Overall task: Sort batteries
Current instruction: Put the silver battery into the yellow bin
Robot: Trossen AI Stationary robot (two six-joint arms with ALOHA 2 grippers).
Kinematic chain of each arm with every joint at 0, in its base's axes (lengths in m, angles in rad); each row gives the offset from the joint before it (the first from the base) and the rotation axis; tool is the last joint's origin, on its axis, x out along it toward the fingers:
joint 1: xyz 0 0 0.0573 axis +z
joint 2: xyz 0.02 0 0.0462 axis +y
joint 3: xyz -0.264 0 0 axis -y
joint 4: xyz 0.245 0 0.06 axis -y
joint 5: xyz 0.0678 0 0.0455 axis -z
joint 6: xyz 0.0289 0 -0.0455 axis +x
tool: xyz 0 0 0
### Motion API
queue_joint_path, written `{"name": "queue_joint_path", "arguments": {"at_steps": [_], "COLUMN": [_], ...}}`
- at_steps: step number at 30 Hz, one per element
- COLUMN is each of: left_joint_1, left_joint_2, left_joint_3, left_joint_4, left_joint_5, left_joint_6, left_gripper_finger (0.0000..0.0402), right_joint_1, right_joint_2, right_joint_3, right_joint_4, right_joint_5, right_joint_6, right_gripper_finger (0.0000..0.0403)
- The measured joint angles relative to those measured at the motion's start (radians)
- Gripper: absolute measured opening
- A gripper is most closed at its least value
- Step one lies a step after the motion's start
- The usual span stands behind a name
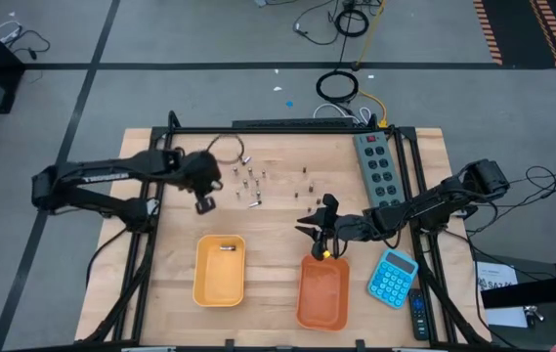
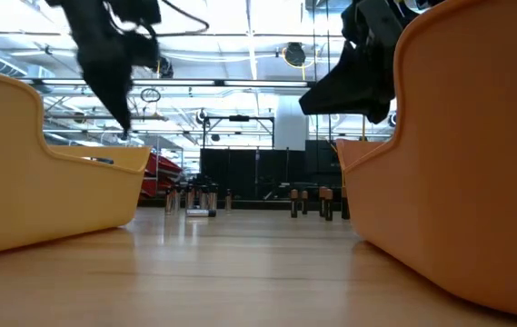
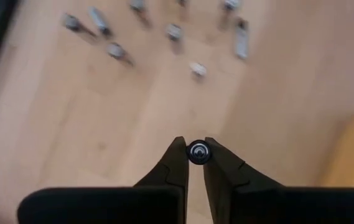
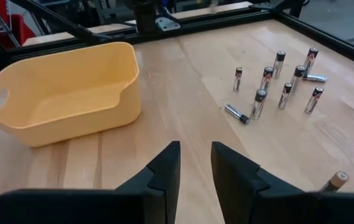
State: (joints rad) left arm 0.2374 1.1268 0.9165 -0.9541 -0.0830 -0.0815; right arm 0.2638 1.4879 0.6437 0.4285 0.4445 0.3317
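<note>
The left hand (image 3: pixel 194 163) is clamped on one small battery (image 3: pixel 198 151), seen end-on above the wooden surface (image 1: pixel 278 220), between the grey batteries (image 1: pixel 250 181) and the yellow tray (image 1: pixel 220 272), which holds one lying battery (image 1: pixel 226 247). The right hand (image 1: pixel 315 227), fingers apart, hovers by the orange tray (image 1: pixel 322 291).

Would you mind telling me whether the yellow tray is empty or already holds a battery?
Not empty: the yellow tray holds one battery, lying near its far end in the high view.
</note>
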Motion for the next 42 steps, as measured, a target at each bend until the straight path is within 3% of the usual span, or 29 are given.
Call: {"name": "queue_joint_path", "arguments": {"at_steps": [5,12,19,31,38,42], "left_joint_1": [-0.198,-0.46,-0.646,-0.748,-0.757,-0.758], "left_joint_2": [-0.04,-0.026,0.022,0.09,0.198,0.267], "left_joint_3": [0.002,0.002,0.002,0.002,0.001,0.001], "left_joint_4": [-0.073,-0.039,-0.028,0.096,0.163,0.163], "left_joint_5": [-0.001,-0.038,-0.076,-0.083,0.06,0.072], "left_joint_6": [-0.161,-0.357,-0.493,-0.503,-0.457,-0.432], "left_gripper_finger": [0.003,0.003,0.003,0.003,0.003,0.0056], "right_joint_1": [-0.002,-0.002,0.001,0.006,0.007,0.009], "right_joint_2": [0.0,0.0,0.007,0.035,0.035,0.035], "right_joint_3": [0.0,0.0,0.0,0.0,0.0,0.0], "right_joint_4": [0.009,0.016,0.024,0.05,0.068,0.066], "right_joint_5": [-0.002,-0.002,0.019,0.021,0.021,0.019], "right_joint_6": [0.007,0.043,0.093,0.106,0.103,0.097], "right_gripper_finger": [0.0082,0.0082,0.0082,0.0082,0.0082,0.0082]}}
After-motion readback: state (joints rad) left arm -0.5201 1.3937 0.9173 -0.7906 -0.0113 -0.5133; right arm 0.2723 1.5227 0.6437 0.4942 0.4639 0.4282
